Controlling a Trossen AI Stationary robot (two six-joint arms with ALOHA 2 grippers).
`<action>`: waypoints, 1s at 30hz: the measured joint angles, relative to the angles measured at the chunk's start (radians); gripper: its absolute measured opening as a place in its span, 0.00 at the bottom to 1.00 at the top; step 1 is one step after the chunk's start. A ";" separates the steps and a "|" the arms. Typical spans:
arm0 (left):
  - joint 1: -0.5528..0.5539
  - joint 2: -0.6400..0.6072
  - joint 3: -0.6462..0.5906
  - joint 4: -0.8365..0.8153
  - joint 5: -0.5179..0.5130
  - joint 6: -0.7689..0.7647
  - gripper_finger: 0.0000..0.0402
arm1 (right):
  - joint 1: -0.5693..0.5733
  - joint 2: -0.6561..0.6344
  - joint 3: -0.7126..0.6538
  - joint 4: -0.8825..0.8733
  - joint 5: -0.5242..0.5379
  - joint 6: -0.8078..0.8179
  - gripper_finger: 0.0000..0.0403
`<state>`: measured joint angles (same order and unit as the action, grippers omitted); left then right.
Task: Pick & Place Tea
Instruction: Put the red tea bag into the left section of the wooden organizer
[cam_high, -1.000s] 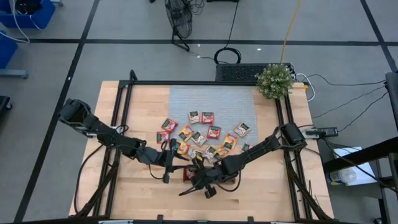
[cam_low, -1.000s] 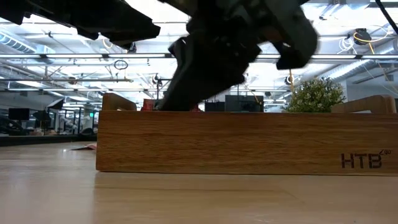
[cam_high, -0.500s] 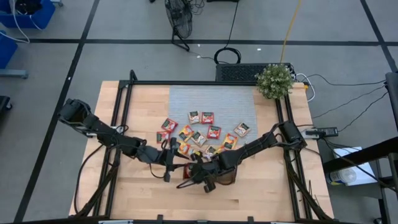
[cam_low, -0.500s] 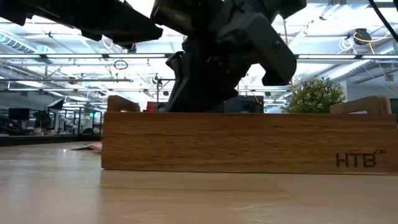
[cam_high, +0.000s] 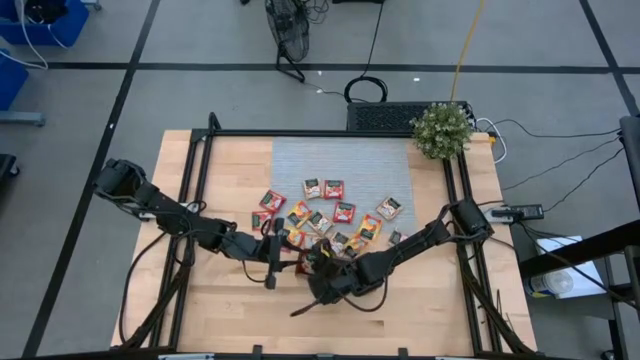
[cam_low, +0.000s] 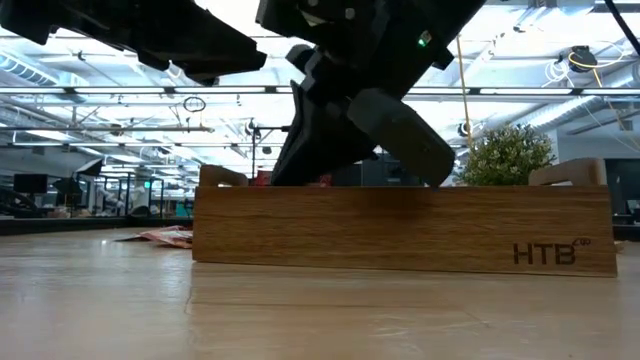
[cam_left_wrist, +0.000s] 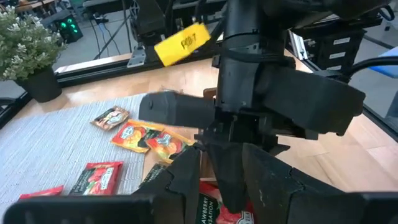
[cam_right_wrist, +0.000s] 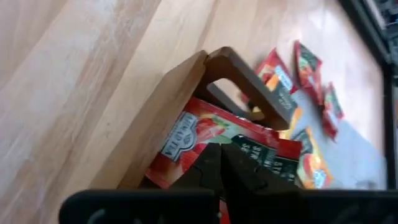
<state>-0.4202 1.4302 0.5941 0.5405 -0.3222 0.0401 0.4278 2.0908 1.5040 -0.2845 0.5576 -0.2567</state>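
Wooden table (cam_high: 230, 315) with a grey mat (cam_high: 345, 165) at its far centre, black frame rails around it, a potted plant (cam_high: 441, 130) at the far right corner; the low view shows an open workshop hall with ceiling lights behind.

Left arm (cam_high: 160, 212): comes in from the left edge, stretched low across the table toward the centre. Left gripper (cam_high: 270, 255) sits at the near-left edge of the packet pile, just beside the tray's left end. Its fingers (cam_left_wrist: 186, 177) stand partly apart; left wrist view shows a red packet under them, but can't tell whether anything is held.

Tea packets (cam_high: 330, 215): red, orange-yellow and pale ones scattered on the near half of the mat, spilling toward the tray. Some sit close under both grippers.

Wooden tray (cam_low: 400, 230): at the table's near centre, mostly hidden under the right arm from above; the low view shows its long side with an "HTB" mark. Right wrist view shows red strawberry packets (cam_right_wrist: 211, 146) lying in the end compartment by the handle cut-out.

Right arm (cam_high: 430, 235): comes from the right edge, angled down-left over the tray. Right gripper (cam_right_wrist: 227, 165) is closed, fingertips together, tip down in that end compartment on top of the red packets; can't tell if it pinches one.
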 joint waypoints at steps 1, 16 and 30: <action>0.000 0.000 0.000 0.001 0.000 -0.009 0.31 | 0.006 -0.007 0.000 -0.001 0.014 0.000 0.00; -0.010 0.100 0.449 -0.745 0.010 -0.034 0.06 | 0.033 -0.561 -0.341 -0.043 0.334 0.170 0.00; 0.085 0.338 0.552 -0.869 0.228 -0.043 0.01 | -0.054 -0.982 -0.989 0.750 0.333 -0.074 0.00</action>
<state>-0.3352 1.7686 1.1462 -0.3286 -0.0938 -0.0025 0.3740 1.1091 0.5152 0.4651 0.8904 -0.3305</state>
